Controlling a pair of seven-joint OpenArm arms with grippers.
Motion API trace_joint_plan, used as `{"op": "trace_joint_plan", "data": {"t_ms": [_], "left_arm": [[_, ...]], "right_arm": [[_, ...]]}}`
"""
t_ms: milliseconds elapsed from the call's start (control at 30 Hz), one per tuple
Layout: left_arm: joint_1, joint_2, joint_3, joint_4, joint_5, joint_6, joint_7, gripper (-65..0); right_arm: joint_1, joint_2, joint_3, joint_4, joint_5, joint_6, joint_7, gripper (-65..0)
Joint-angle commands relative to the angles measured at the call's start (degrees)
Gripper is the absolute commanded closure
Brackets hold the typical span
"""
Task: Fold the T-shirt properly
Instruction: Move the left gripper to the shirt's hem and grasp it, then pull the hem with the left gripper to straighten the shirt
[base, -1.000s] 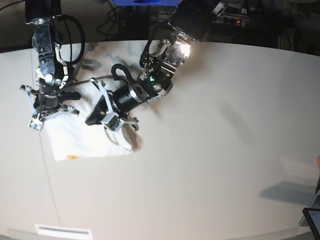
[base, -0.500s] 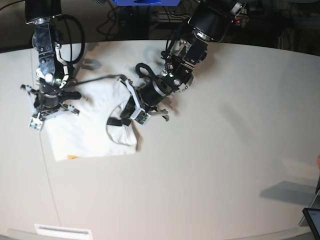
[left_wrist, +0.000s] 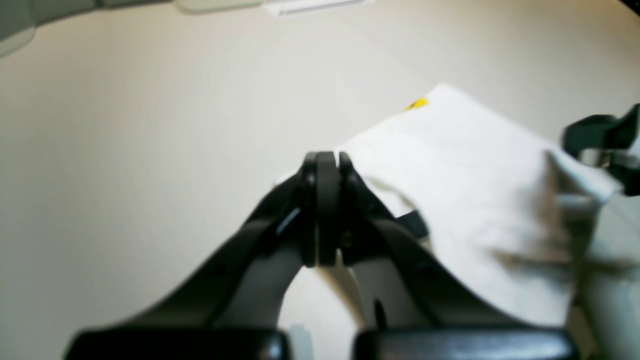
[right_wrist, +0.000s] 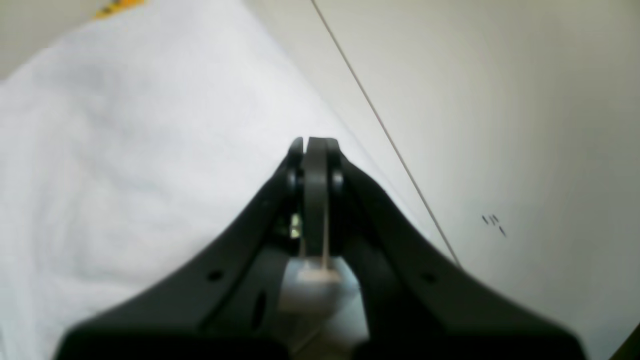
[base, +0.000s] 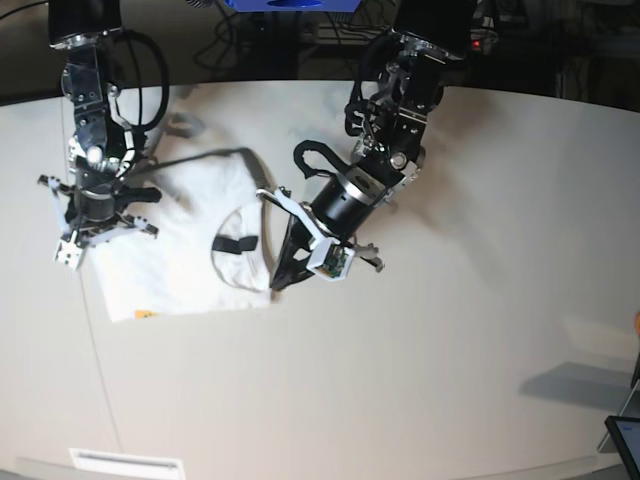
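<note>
The white T-shirt (base: 170, 240) lies folded into a rough rectangle on the table's left part. Its collar and black neck label (base: 235, 244) face up, and a bit of yellow print (base: 146, 314) peeks out at its near corner. My left gripper (base: 283, 275) is shut and points down at the shirt's right edge. In the left wrist view its tips (left_wrist: 322, 161) meet over the T-shirt (left_wrist: 475, 190) border with no cloth seen between them. My right gripper (base: 72, 250) is shut at the shirt's left edge, and in its own view the right gripper (right_wrist: 312, 143) hangs over the T-shirt (right_wrist: 125, 150).
The pale table (base: 450, 330) has a thin seam (right_wrist: 390, 142) running along the shirt's left side. A white strip (base: 125, 462) lies at the front edge, and a dark tablet corner (base: 625, 440) shows at the lower right. Cables and equipment crowd the back.
My left arm has swung off the shirt to its right edge and now points downward, baring the collar and label. The right arm has hardly moved.
</note>
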Motion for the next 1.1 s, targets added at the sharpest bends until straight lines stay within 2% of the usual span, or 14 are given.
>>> {"op": "trace_joint_plan", "data": {"t_ms": [0, 267, 367, 433, 500, 633, 867, 1067], "left_arm": [[-1.5, 1.8, 1.2, 0.3, -0.1, -0.2, -1.4, 0.0], [-5.9, 7.4, 7.9, -14.0, -0.1, -0.2, -1.8, 0.0], [-6.0, 7.9, 8.1, -17.8, -0.1, -0.2, -1.8, 0.0], [-5.5, 7.6, 8.2, -18.4, -0.1, -0.2, -1.8, 0.0], [-4.5, 5.7, 8.2, -18.4, -0.1, -0.2, -1.8, 0.0], [-3.4, 2.5, 7.8, -18.2, -0.1, -0.2, -1.6, 0.0], [-4.7, -1.7, 6.8, -18.5, -0.1, -0.2, -1.4, 0.0], [-8.5, -1.8, 3.9, -21.3, -0.1, -0.2, -1.4, 0.0]], "right_arm": [[0.6, 0.6, 0.2, 1.6, -0.9, -0.3, 1.4, -0.9], [0.8, 0.3, 0.2, 0.0, -0.9, -0.3, 1.4, -0.9], [1.1, 0.4, 0.2, -2.6, -0.9, -0.2, 1.4, -0.9], [1.3, 0.4, 0.2, -4.8, -0.9, -0.1, 1.4, -0.9], [1.4, 0.4, 0.2, -7.0, -0.9, 0.7, 1.4, -0.9], [0.9, 0.0, 0.2, -8.2, -0.9, 5.2, 1.4, -0.9], [-1.9, -2.8, -0.4, -7.7, -0.9, 5.4, 1.3, -0.9], [-3.7, -3.5, -9.3, -6.4, -0.9, 5.0, 1.3, -0.9]]}}
